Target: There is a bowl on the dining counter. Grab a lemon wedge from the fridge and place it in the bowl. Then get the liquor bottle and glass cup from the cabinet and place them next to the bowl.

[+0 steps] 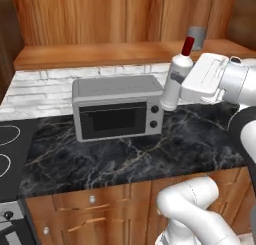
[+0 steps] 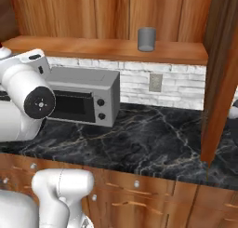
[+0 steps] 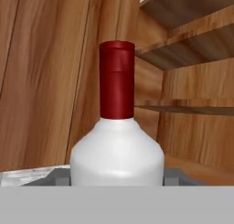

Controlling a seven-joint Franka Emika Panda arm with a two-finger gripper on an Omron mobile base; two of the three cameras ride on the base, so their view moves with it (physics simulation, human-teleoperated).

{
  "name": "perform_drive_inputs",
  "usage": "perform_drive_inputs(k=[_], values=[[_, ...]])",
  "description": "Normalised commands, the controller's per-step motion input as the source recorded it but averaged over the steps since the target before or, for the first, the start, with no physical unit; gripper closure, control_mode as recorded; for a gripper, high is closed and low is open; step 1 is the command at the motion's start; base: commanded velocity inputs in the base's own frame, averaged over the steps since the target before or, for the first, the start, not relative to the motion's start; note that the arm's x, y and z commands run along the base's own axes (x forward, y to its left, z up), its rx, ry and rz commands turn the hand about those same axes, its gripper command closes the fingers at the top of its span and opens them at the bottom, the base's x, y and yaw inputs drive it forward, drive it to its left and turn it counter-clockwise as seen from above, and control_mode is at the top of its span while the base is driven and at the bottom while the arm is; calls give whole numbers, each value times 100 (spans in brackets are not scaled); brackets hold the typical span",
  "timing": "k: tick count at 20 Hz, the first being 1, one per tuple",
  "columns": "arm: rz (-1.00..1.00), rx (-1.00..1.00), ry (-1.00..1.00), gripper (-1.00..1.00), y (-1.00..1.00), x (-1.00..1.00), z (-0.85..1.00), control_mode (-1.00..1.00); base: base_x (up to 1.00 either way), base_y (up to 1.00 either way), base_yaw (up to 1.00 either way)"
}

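— Is your gripper (image 1: 176,90) holding anything?
— Yes — it's clamped round the liquor bottle (image 1: 176,79), held in front of the counter. The glass cup (image 2: 146,39) stands on the cabinet (image 2: 111,49) shelf.

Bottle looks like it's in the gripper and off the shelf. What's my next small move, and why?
Probably leave the arm drawn in and turn and drive the base away, keeping the liquor bottle near upright. It hangs in the gripper, clear of the cabinet shelf and in front of the counter. The glass cup remains on the shelf for later.
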Motion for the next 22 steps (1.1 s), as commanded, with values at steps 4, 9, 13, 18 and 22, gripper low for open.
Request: perform_drive_inputs(k=[4,9,13,18,22], values=[[0,0,0,100,0,0,0,100,-100,-28,43],[0,0,0,100,0,0,0,100,-90,-29,57],[0,0,0,100,0,0,0,100,-79,-13,62],[0,0,0,100,0,0,0,100,-96,-1,49],[0,0,0,100,0,0,0,100,-100,0,35]])
